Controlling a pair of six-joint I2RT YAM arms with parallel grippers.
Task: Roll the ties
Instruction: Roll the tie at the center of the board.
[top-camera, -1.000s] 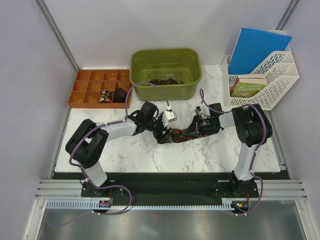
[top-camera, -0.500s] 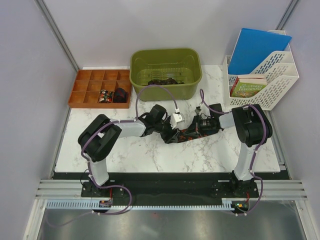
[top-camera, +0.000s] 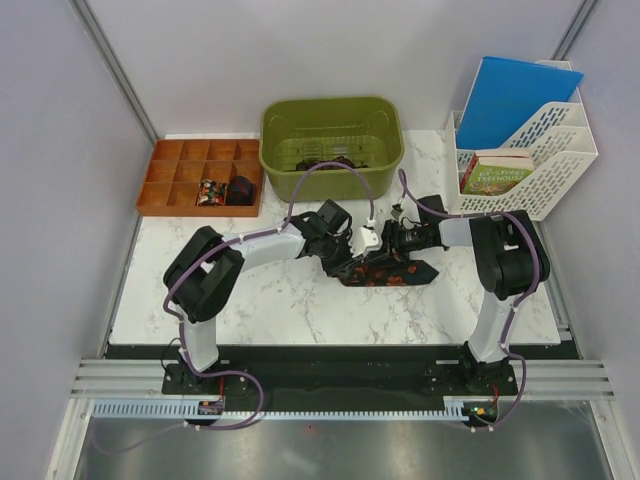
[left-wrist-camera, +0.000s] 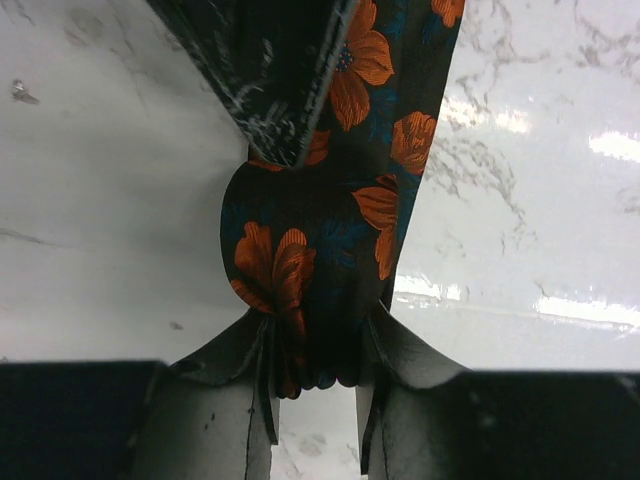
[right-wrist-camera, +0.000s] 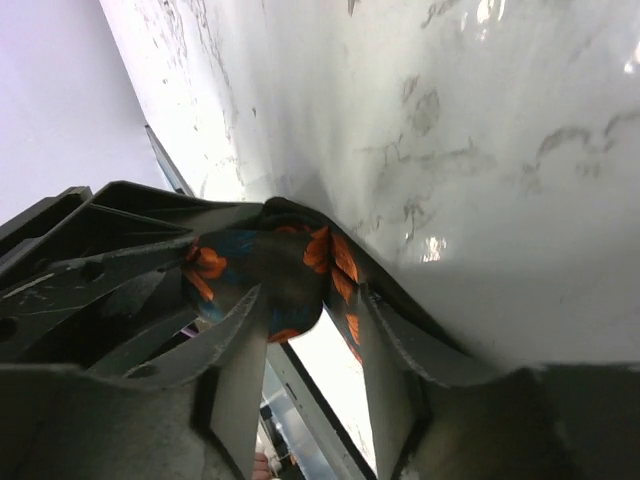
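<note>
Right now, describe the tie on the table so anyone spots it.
Find the green bin. Before it on the marble lies the tie, black with orange flowers, between the left gripper and right gripper. Unlike the coils in the orange tray, it's unrolled.

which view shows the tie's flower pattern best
Left wrist: the tie runs down the middle of the frame, orange flowers sharp. Top external shows only a small dark strip on the table; right wrist, a shadowed bunched bit.

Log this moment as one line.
left gripper: shut on tie | right gripper: jaws around same tie, grip unclear | tie: lying on marble table
</note>
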